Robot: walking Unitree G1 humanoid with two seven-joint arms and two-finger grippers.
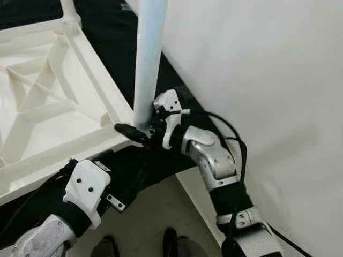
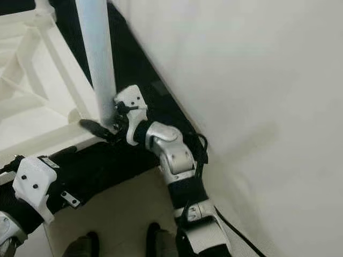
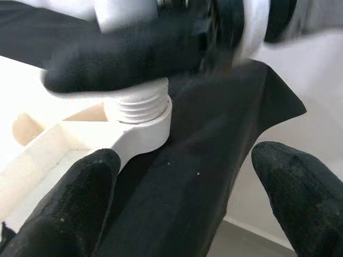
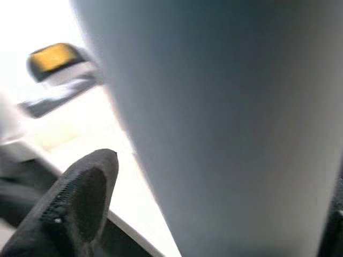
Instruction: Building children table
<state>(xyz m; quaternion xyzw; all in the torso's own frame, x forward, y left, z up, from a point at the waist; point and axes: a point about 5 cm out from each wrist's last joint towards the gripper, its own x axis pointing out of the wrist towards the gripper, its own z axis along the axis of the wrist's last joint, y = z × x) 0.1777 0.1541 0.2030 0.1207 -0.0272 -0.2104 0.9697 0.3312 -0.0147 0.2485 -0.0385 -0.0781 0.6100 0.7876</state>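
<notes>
Now the right gripper [image 1: 140, 130] is open around the pale blue table leg [image 1: 148, 59], just above its threaded end in the white tabletop's [image 1: 53, 91] corner socket [image 3: 140, 124]. Just below, the left gripper [image 3: 182, 198] has its fingers [image 3: 69, 206] spread apart, holding nothing.

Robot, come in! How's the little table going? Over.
Right gripper open around the leg at its base. Left gripper open, below the corner socket. Leg's thread partly in, table top upside down. Nothing in the way.

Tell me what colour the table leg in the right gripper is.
Pale blue-white table leg, clearest in the left eye view.
</notes>
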